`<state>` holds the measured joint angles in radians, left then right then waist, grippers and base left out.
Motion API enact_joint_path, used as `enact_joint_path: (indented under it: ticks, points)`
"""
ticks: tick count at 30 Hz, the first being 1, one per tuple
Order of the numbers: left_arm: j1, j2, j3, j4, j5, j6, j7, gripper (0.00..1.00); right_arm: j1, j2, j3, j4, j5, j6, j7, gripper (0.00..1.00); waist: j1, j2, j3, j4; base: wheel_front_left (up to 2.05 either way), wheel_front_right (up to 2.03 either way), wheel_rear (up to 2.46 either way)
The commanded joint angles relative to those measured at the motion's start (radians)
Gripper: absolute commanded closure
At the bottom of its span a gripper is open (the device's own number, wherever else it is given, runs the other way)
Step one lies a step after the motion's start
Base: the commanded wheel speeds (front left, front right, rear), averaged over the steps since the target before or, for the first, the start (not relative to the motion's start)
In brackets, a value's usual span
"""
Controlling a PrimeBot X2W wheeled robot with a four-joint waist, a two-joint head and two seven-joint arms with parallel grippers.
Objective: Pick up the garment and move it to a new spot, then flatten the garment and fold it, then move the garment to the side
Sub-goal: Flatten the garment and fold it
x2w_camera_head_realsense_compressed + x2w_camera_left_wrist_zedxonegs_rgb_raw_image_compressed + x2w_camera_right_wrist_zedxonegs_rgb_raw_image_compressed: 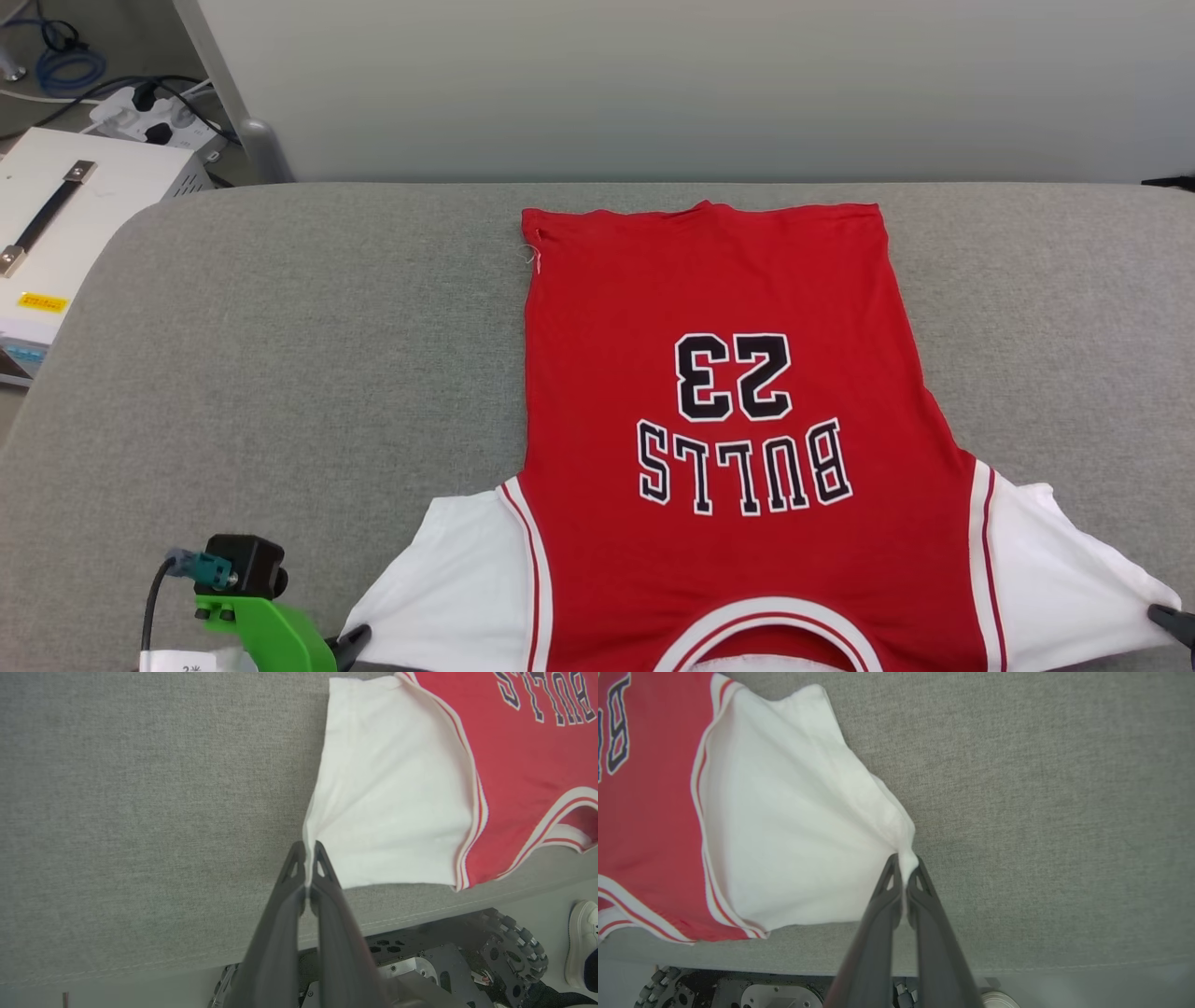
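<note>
The red jersey T-shirt (709, 308) is laid front-up on the grey cloth-covered table (280, 373), right of its middle. The hem is turned toward the far edge and the neckline toward the near edge, so the black, white-edged lettering (745, 465) is read upside down from the head view. Each white sleeve is pinched at its outer tip: the left gripper (306, 851) is clamped on the left sleeve (392, 788), and the right gripper (903, 863) on the right sleeve (794, 826). Both sleeves are drawn outward into taut points, with creases fanning from the fingertips. This suggests the cloth is held stretched sideways so that it can be flattened for folding. The knit is judged thin, soft and limp. The red body lies smooth, bordered by red-white striped trim (476, 812), while the table covering shows a coarser woven texture.
</note>
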<state>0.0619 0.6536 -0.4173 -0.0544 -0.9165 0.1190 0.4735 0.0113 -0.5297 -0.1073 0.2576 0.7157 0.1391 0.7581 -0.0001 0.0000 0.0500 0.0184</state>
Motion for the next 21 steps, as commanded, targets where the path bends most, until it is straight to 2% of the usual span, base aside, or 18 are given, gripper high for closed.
enact_joint_path:
  ticks: [1, 4, 5, 6, 14, 21]
  points:
    - [0.007, 0.011, 0.004, -0.013, -0.001, 0.007, 0.001, 1.00, 0.018, 0.007, -0.020, -0.025, -0.018, -0.008, 0.017, 1.00, 0.0001, 0.0000, 0.005, 0.000, 0.00, 0.00, 0.00]
    - [-0.006, 0.011, 0.004, -0.044, 0.003, 0.009, 0.003, 1.00, 0.024, 0.031, -0.053, -0.077, -0.039, -0.008, 0.057, 1.00, 0.0001, 0.0000, 0.017, 0.001, 0.00, 0.00, 0.00]
    - [-0.012, 0.011, 0.004, -0.057, 0.007, 0.011, 0.003, 1.00, 0.023, 0.037, -0.062, -0.101, -0.046, -0.008, 0.069, 0.23, 0.0001, 0.0000, 0.022, 0.002, 0.00, 0.00, 0.00]
    - [-0.017, 0.011, 0.005, -0.069, 0.010, 0.014, 0.002, 1.00, 0.022, 0.041, -0.066, -0.121, -0.048, -0.008, 0.081, 0.00, 0.0001, 0.0000, 0.028, 0.003, 0.00, 0.00, 0.00]
    - [-0.033, 0.022, 0.004, -0.272, 0.018, 0.049, 0.035, 1.00, -0.081, 0.052, -0.099, -0.336, -0.054, -0.008, 0.150, 0.00, 0.0001, 0.0000, 0.128, 0.026, 0.00, 0.00, 0.00]
    - [-0.057, 0.039, -0.017, -0.444, 0.070, 0.084, 0.071, 1.00, -0.308, 0.056, -0.090, -0.404, -0.055, -0.008, 0.271, 0.00, 0.0001, 0.0000, 0.274, 0.081, 0.00, 0.00, 0.00]
